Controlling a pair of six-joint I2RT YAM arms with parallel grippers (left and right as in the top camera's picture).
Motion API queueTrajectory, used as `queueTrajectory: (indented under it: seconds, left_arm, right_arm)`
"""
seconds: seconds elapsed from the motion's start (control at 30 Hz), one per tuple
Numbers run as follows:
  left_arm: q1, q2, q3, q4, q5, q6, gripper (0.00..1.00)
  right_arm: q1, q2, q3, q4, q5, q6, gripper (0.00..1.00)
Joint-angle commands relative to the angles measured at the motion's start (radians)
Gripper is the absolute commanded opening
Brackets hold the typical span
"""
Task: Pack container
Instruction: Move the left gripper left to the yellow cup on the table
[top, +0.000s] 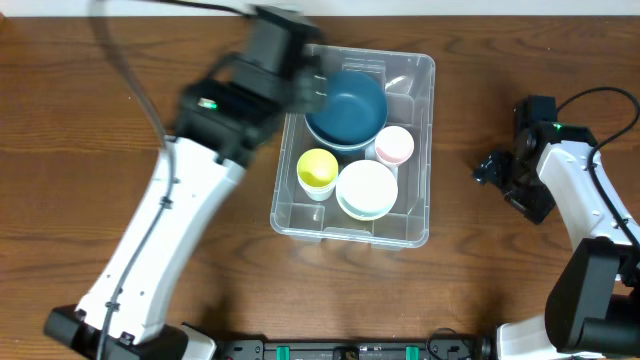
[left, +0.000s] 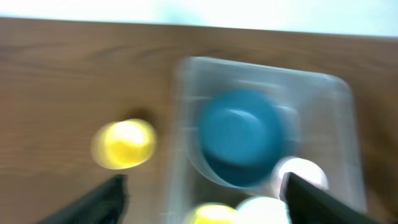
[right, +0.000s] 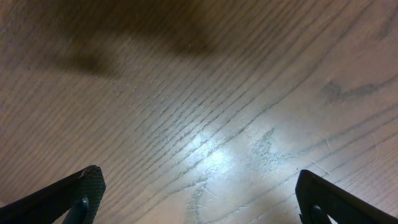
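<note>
No writing, brand, number or sign can be read in any view, neither on the container nor on the wooden table

The left wrist view is blurred throughout: the container and the blue bowl are seen without sharp edges, and a yellow round thing on the table cannot be identified. The white bowl is cut by the lower edge, as is the left gripper. From overhead, the container's far left corner is hidden by the blurred left arm. Of the right gripper, only 2 finger ends are shown.
</note>
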Motion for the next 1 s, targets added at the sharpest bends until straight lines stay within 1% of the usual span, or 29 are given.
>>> queueTrajectory:
  seconds: [0.0, 0.17, 0.43, 0.63, 0.73, 0.97]
  left_arm:
    - [0.133, 0.027, -0.003, -0.057, -0.069, -0.071, 0.92]
    - [0.279, 0.123, -0.018, -0.072, 0.006, -0.069, 0.94]
    - [0.401, 0.293, -0.018, -0.068, 0.124, -0.08, 0.94]
    - [0.421, 0.403, -0.018, -0.064, 0.147, -0.068, 0.94]
    - [0.42, 0.444, -0.018, -0.05, 0.204, -0.029, 0.94]
    - [0.42, 0.481, -0.019, -0.039, 0.224, -0.026, 0.94]
  right_arm:
    - [0.0, 0.002, 0.002, 0.0, 0.008, 0.013, 0.99]
    - [0.0, 0.002, 0.002, 0.0, 0.008, 0.013, 0.99]
    - [0.0, 0.002, 0.002, 0.0, 0.008, 0.013, 0.99]
    - [0.0, 0.002, 0.002, 0.0, 0.008, 0.013, 0.99]
    - [0.0, 0.002, 0.002, 0.0, 0.008, 0.013, 0.99]
    - [0.0, 0.002, 0.002, 0.0, 0.008, 0.013, 0.99]
